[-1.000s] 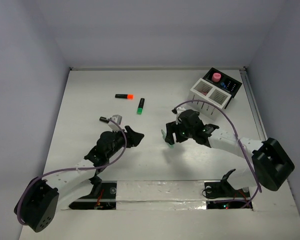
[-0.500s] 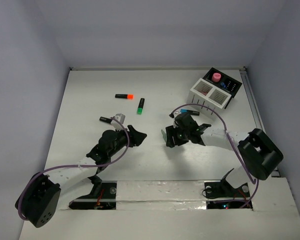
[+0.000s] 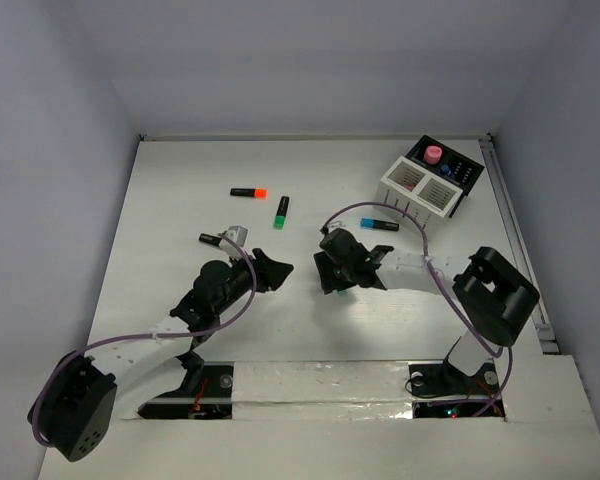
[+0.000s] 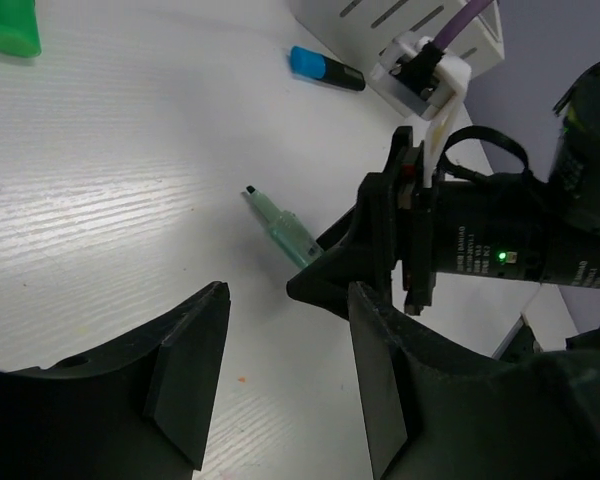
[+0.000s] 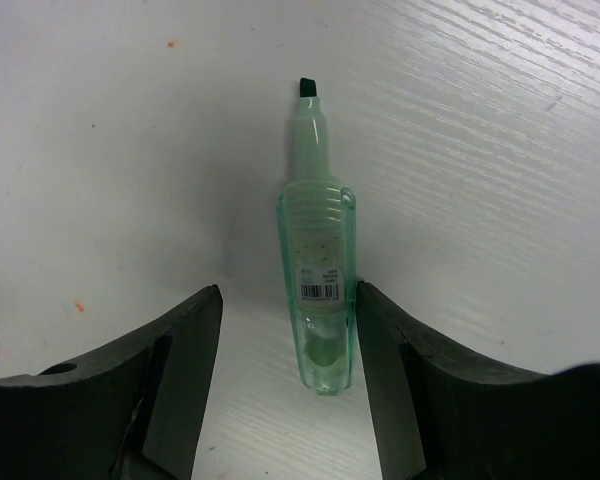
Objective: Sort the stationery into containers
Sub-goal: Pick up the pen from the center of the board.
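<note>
Now the right gripper (image 5: 287, 298) stands open astride the pale green marker (image 5: 317, 270), which lies mid-way across the table (image 3: 180, 180), well apart from the containers (image 3: 425, 180) at its far right corner. The barrel sits nearer one finger, so centre, lower, then close squarely. The left gripper (image 4: 285, 300) hangs open and empty.

Left gripper (image 4: 286, 335) jaws apart over white table (image 4: 110, 200). Pale green uncapped marker (image 4: 278, 226) lies ahead, rear end hidden behind right gripper (image 4: 325, 258). Blue-capped highlighter (image 4: 325, 68) sits farther off.

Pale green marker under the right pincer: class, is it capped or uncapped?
Uncapped: the pale green marker shows a bare dark chisel tip.
</note>
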### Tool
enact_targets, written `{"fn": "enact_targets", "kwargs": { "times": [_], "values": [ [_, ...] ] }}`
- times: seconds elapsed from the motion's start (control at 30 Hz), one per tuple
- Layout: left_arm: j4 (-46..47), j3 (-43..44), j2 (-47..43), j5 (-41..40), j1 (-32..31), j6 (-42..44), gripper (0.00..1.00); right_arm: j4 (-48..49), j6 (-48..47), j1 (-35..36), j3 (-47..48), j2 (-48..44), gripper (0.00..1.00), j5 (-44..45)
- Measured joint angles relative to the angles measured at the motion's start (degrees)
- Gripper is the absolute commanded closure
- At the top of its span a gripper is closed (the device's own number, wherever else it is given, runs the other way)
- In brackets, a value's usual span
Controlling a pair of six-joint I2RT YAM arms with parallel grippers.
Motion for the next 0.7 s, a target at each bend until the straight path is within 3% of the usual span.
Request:
{"fn": "enact_targets", "kwargs": {
  "times": [0.43,0.57,0.6,0.67,0.7],
  "values": [
    [0.74,-0.31,-4.52,0.52,0.0,-0.24,0.55,-5.51,9.25,4.2,1.25,0.98,0.38,12.83],
    [1.29,-0.74,-4.22,0.76,0.0,-0.46,0.56,-6.51,10.69,4.59,1.18,0.98,0.5,14.47],
    [1.46,-0.83,-4.0,0.79,0.0,-0.48,0.56,-6.71,10.84,4.59,1.16,0.98,0.61,14.71],
    [1.77,-0.83,-3.32,0.83,0.0,-0.59,0.56,-7.04,11.37,4.55,1.05,0.9,0.72,14.97],
    [1.9,-0.83,-3.02,0.85,0.0,-0.66,0.56,-7.19,11.69,4.5,1.03,0.87,0.88,14.97]
  ]
}}
